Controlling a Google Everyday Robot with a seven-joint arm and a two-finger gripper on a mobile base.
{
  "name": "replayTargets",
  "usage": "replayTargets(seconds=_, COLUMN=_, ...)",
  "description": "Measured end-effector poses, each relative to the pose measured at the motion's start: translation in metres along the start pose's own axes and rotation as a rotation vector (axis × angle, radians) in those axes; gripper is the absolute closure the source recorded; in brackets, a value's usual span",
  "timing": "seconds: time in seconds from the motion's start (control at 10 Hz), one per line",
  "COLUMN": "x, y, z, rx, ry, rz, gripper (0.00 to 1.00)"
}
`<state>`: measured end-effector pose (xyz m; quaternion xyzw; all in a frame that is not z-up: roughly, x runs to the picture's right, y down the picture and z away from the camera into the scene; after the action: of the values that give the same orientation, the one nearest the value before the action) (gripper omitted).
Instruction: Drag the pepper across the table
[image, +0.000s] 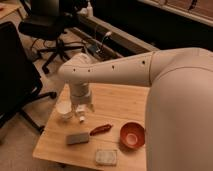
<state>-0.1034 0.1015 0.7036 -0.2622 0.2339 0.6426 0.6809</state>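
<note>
The pepper (101, 129) is a small slim dark-red chili lying near the middle of the light wooden table (117, 102). My gripper (81, 115) hangs from the white arm, pointing down, well above the tabletop. It is a little to the left of the pepper's left tip and behind it. It holds nothing that I can see.
A white cup (64, 109) stands just left of the gripper. A grey block (77, 138) lies in front of it. A pale sponge (106, 157) lies at the front edge. An orange-red bowl (132, 135) sits right of the pepper. Black office chairs (50, 27) stand to the left and behind.
</note>
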Motion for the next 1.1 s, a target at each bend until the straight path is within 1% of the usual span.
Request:
replayTargets(seconds=0.2, x=-0.001, y=0.001, z=-0.001, rx=-0.002, ry=-0.006, rz=-0.012, gripper=0.35)
replayTargets(seconds=0.3, x=-0.002, y=0.002, z=-0.002, rx=-0.003, ry=-0.013, rz=-0.036, gripper=0.35)
replayTargets(seconds=0.4, x=-0.003, y=0.005, z=-0.004, rx=-0.005, ry=-0.023, rz=-0.089, gripper=0.35)
replayTargets(seconds=0.5, x=-0.004, y=0.007, z=-0.007, rx=-0.004, ry=-0.036, rz=-0.18, gripper=0.35)
replayTargets(seconds=0.6, x=-0.005, y=0.009, z=-0.009, rx=-0.003, ry=-0.047, rz=-0.256, gripper=0.35)
replayTargets(seconds=0.8, x=-0.01, y=0.013, z=-0.015, rx=0.002, ry=-0.075, rz=-0.47, gripper=0.35)
replayTargets(seconds=1.0, x=-0.016, y=0.015, z=-0.022, rx=0.004, ry=-0.094, rz=-0.651, gripper=0.35)
replayTargets(seconds=1.1, x=-0.022, y=0.015, z=-0.027, rx=0.014, ry=-0.103, rz=-0.769, gripper=0.35)
